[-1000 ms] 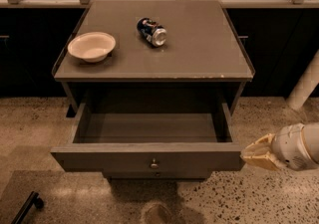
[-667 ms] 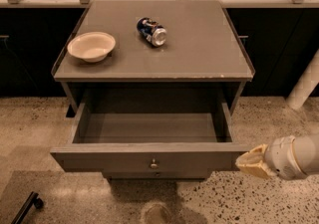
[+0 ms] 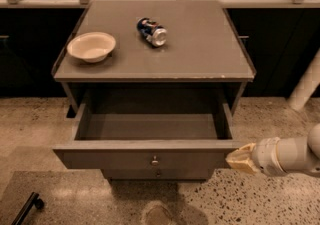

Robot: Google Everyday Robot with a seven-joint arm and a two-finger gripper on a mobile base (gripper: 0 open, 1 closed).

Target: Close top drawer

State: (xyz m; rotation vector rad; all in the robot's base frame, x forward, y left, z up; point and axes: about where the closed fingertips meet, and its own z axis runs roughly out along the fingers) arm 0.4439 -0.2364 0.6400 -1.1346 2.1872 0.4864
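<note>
- a dark bar-shaped thing (image 3: 26,210) is lying on the speckled floor (image 3: 280,204) at the lower left; what it is cannot be told.
- a pale shallow bowl (image 3: 91,46) is resting upright on the left part of the grey cabinet top (image 3: 200,54).
- a blue and silver drink can (image 3: 152,31) is lying on its side on the same top, right of the bowl and well apart from it.
- the top drawer (image 3: 115,159) is being shown pulled out from under the cabinet top, with its shallow grey box (image 3: 150,126) exposed and its flat front facing the camera.
- a small round metal knob (image 3: 155,160) is being shown at the centre of that front.
- a second knob (image 3: 158,172) is being glimpsed just below it, on a narrower front that is mostly hidden.
- the gripper (image 3: 234,159) is being held at the right end of the drawer front, level with it; whether its tan tip is touching the front or only just beside it cannot be told.
- the gripper is drawn narrow.
- the white arm (image 3: 290,156) is reaching in from the right edge, low over the floor.
- a pale post (image 3: 305,86) is standing at the far right.
</note>
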